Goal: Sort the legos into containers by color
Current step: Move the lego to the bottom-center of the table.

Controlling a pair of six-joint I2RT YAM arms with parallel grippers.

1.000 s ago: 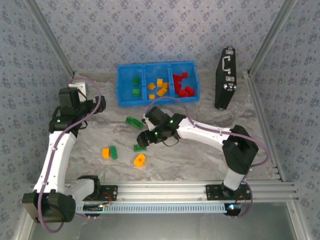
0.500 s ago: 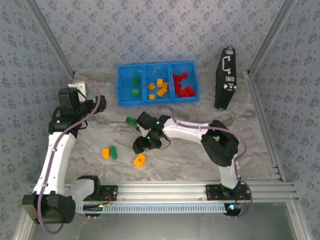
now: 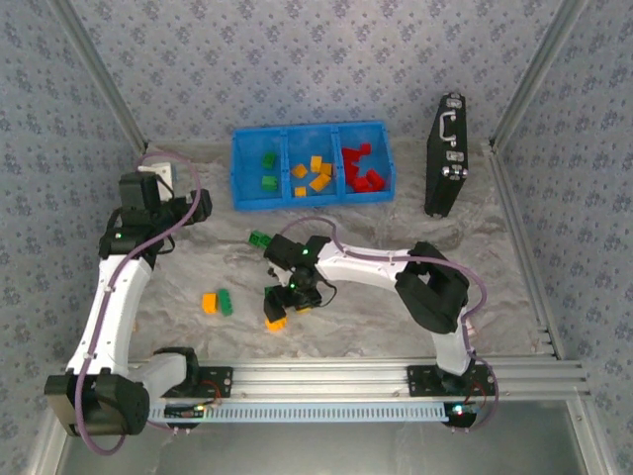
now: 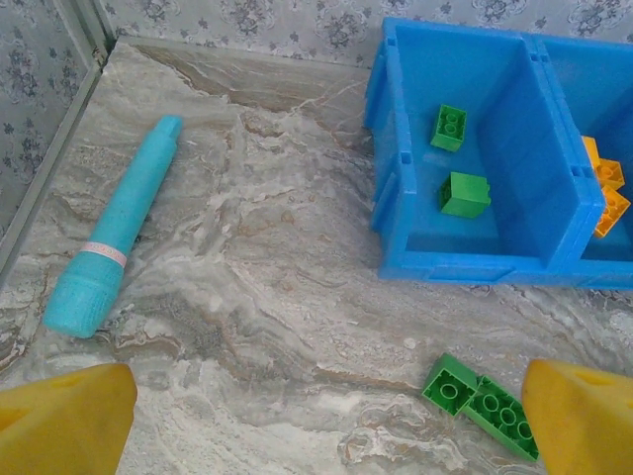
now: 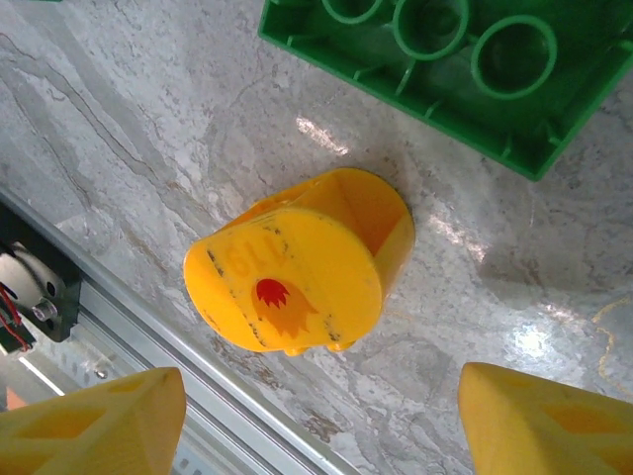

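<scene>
The blue tray [image 3: 240, 188] stands at the back with green, orange and red legos in its left, middle and right compartments. The left wrist view has two green bricks [image 4: 465, 194] in the tray's [image 4: 475, 265] left compartment and orange ones [image 4: 605, 193] beside them. My right gripper [image 3: 281, 309] is open, low over a rounded orange-yellow piece [image 5: 297, 272] which lies just ahead of its fingertips [image 5: 94, 421], with a green brick [image 5: 445, 59] beyond. Loose green bricks [image 4: 480, 401] [image 3: 260, 238] lie in front of the tray. My left gripper [image 4: 321, 440] hangs open and empty above the table.
A teal cylinder tool [image 4: 119, 233] lies by the left wall. A black case [image 3: 445, 153] stands at the back right. An orange brick [image 3: 209, 303] and a green one [image 3: 226, 301] sit together near the left. The metal rail [image 5: 59, 297] runs close to the orange-yellow piece.
My right gripper has swung toward the near side, from beside the green brick to above the rounded orange-yellow piece. The left arm has barely moved.
</scene>
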